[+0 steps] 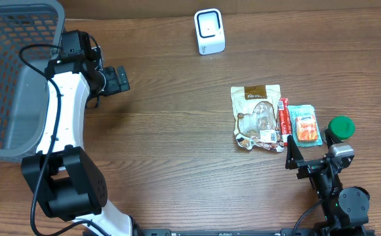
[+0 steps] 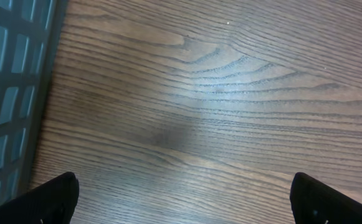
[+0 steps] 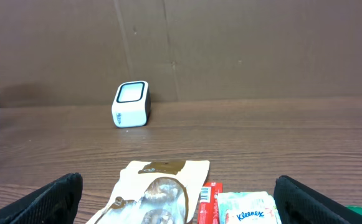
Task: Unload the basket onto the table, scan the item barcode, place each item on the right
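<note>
Both claws are wide open and empty: the left claw sees only table beside the basket, while the right claw sees the snack bag lying before the white scanner.

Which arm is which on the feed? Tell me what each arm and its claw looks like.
The left arm has white links, bulky black joints and a black cable looping along it; the left claw is black. The right arm is all black, with a small grey block at the wrist and a black right claw.
</note>
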{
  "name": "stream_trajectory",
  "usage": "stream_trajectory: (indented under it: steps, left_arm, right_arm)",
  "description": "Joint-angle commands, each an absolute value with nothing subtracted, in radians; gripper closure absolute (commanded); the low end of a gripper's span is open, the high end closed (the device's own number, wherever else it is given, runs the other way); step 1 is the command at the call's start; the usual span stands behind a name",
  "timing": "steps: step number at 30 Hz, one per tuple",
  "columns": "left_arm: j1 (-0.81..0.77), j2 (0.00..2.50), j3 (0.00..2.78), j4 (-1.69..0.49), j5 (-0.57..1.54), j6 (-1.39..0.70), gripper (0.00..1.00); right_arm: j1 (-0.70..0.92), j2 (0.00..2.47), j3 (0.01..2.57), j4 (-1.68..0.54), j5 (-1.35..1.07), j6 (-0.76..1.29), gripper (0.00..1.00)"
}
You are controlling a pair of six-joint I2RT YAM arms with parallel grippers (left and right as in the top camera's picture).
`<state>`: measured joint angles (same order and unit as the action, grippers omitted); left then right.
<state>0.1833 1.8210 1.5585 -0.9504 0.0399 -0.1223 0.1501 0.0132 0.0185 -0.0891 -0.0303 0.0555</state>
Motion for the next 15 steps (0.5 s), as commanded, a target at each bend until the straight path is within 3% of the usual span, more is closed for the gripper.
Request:
stream_trajectory:
  steps: [1, 15]
  left_arm:
    - [0.176, 1.687, 1.579, -0.949, 0.037, -0.104, 0.00]
    - [0.177, 0.982, 1.579, -0.950, 0.037, -0.104, 0.00]
  right_arm:
    - [0.144, 0.003, 0.008, -0.081, -0.039, 0.051, 0.00]
    - [0.144, 0.003, 0.008, -0.081, -0.039, 0.051, 0.00]
